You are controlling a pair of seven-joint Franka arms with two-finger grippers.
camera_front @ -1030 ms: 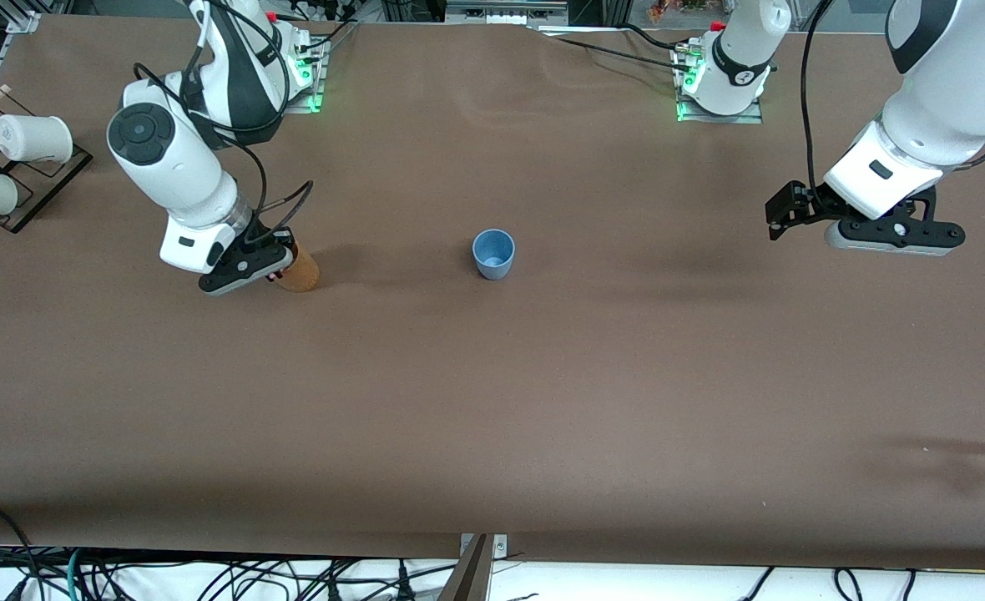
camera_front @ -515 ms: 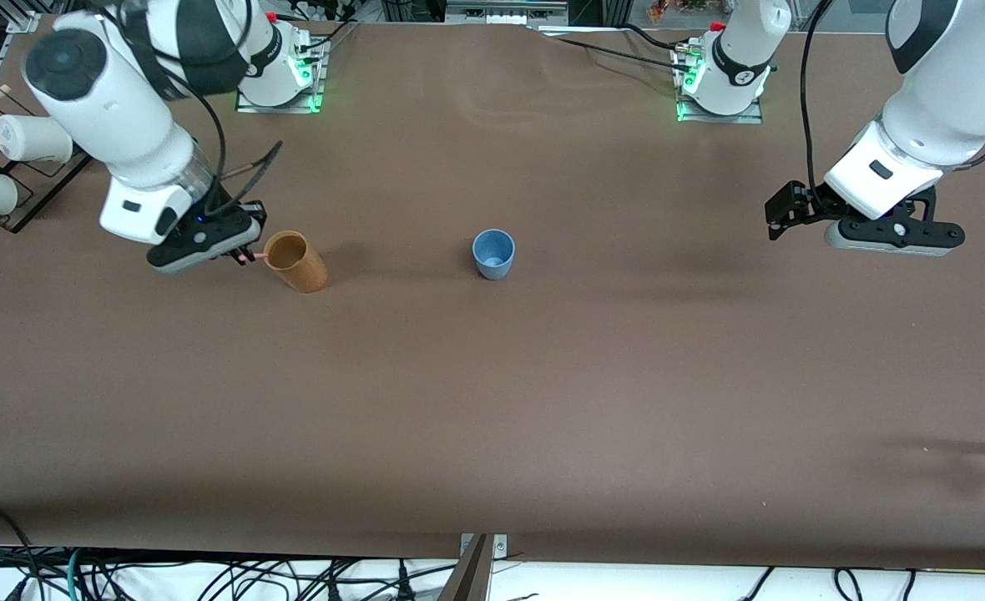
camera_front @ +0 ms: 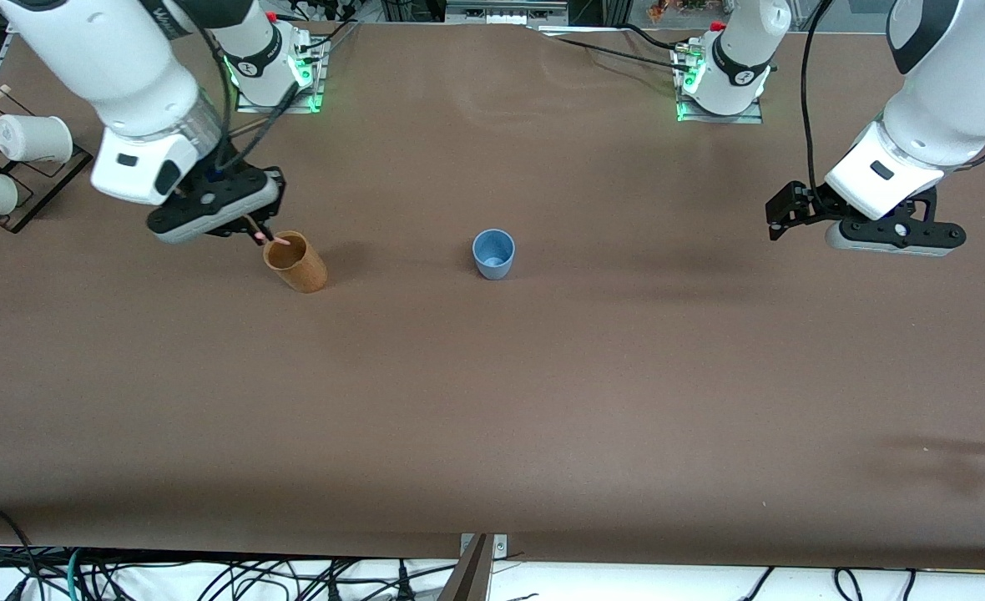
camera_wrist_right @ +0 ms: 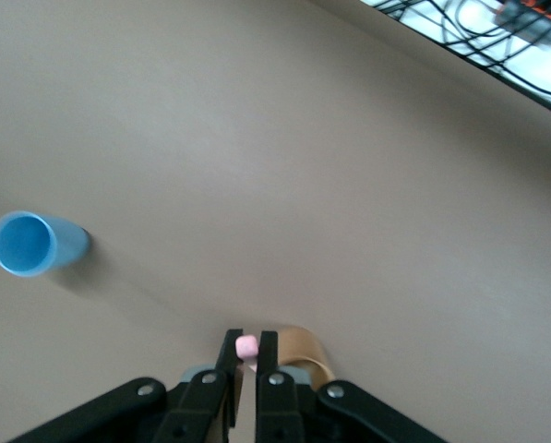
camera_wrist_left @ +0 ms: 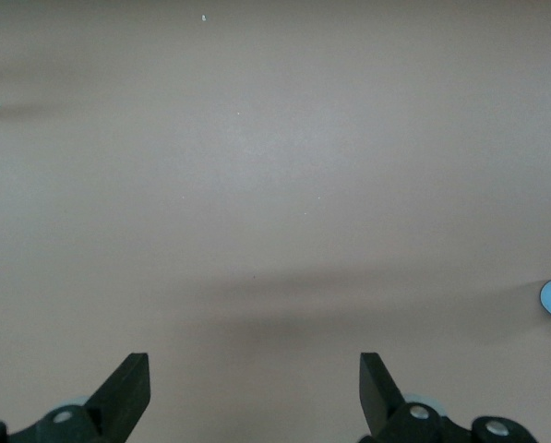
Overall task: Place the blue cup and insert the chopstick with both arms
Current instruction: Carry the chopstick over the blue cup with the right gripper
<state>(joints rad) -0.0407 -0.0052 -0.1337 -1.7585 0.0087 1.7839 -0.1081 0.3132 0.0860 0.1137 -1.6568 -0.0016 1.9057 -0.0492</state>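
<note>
Brown surface [camera_front: 492, 401] carries the blue cup [camera_front: 493, 254] midway; right hand [camera_front: 242, 224], clamping the pink chopstick [camera_wrist_right: 245, 347] above the brown cup [camera_front: 295, 262], is nearer than the open, waiting left hand [camera_front: 793, 213].

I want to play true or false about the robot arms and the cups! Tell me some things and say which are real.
1. The right gripper is pinching the pink chopstick. True.
2. The chopstick is standing inside the blue cup. False: the blue cup holds nothing; the chopstick is held over the brown cup.
3. The left gripper is open and holds nothing. True.
4. The blue cup lies tipped over. False: it stands upright on the table.
5. The brown cup sits toward the right arm's end of the table. True.
</note>
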